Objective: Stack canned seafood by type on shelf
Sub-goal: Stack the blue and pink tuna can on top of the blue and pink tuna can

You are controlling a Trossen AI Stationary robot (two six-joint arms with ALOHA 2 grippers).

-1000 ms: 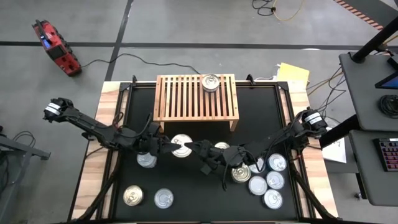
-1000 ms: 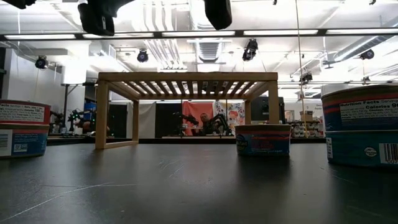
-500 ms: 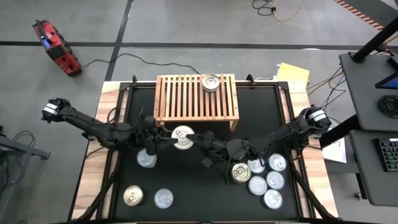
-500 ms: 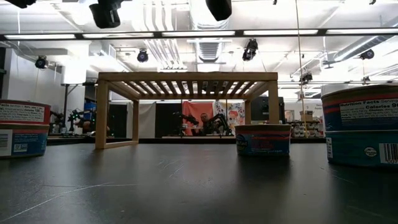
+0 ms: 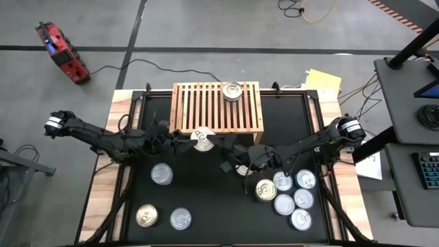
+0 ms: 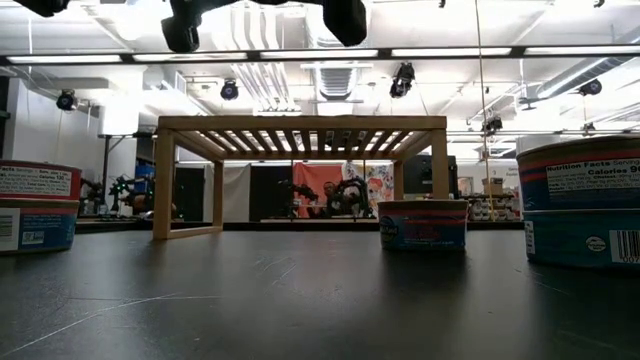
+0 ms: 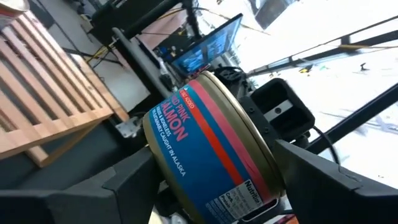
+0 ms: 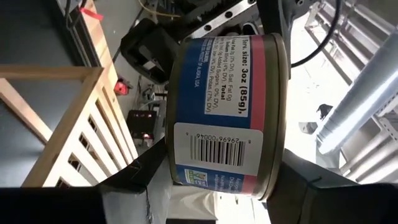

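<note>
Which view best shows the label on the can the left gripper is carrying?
The left wrist view: the salmon can fills it, label readable, between the left gripper's fingers. The high view shows only its lid near the shelf. The low view misses it.

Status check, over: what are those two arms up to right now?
Left gripper, right gripper both shut on one salmon can. Held aloft at shelf front edge. Lone tin on shelf, off to the side.

You're seeing blue-and-red label on silver-lidded can [image 7: 211, 149] — light-wood slatted shelf [image 5: 216, 108] showing against black table mat [image 5: 206, 199].
</note>
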